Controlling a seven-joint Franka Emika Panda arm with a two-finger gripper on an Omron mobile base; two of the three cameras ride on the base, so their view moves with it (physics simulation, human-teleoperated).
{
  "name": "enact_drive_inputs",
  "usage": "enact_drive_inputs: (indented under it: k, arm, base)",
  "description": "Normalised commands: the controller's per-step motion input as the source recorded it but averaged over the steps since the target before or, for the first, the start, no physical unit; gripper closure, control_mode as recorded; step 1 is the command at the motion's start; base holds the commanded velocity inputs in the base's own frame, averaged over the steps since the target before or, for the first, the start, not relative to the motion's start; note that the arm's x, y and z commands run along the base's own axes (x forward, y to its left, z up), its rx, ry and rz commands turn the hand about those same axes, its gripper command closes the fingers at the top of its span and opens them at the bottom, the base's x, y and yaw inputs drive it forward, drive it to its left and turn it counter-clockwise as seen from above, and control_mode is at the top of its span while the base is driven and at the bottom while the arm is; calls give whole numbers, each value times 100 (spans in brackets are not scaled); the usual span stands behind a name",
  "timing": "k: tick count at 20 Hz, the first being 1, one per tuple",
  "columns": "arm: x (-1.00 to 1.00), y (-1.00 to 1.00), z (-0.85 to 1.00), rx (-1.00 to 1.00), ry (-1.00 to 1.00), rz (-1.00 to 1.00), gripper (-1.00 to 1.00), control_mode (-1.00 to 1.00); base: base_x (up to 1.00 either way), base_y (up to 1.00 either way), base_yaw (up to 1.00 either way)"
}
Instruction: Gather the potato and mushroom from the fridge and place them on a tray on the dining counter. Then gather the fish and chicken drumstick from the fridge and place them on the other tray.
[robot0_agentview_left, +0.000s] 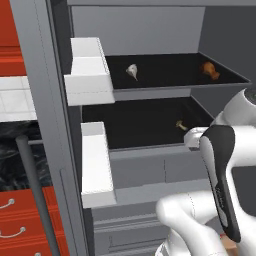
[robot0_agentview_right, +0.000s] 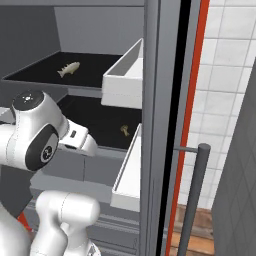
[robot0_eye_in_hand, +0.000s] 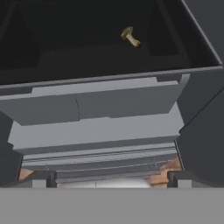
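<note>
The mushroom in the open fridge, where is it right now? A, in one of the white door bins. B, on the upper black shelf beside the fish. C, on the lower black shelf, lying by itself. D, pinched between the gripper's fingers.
C: the mushroom lies alone on the lower black shelf, one level below the fish and the chicken drumstick, with the open gripper well short of it.

**No readable text**

No words, labels, brands, numbers or signs can be read. The dark cover on the arm (robot0_agentview_left: 220, 175) carries a faint pale marking, too small and blurred to make out. The fridge (robot0_agentview_left: 150, 30) shelves and door bins are plain, without lettering.
</note>
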Motion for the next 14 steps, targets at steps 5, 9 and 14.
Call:
enact_drive_inputs:
  k: [5, 9, 14]
  arm:
    - [54, -12, 0, 0, 5, -4, -100, -100]
    - [30, -13, 0, 0, 6, -2, -100, -100]
    - [2, -7, -14, -3, 6, 0, -100, -100]
  base:
    - [0, 0, 0]
    - [0, 0, 0]
    - [0, 0, 0]
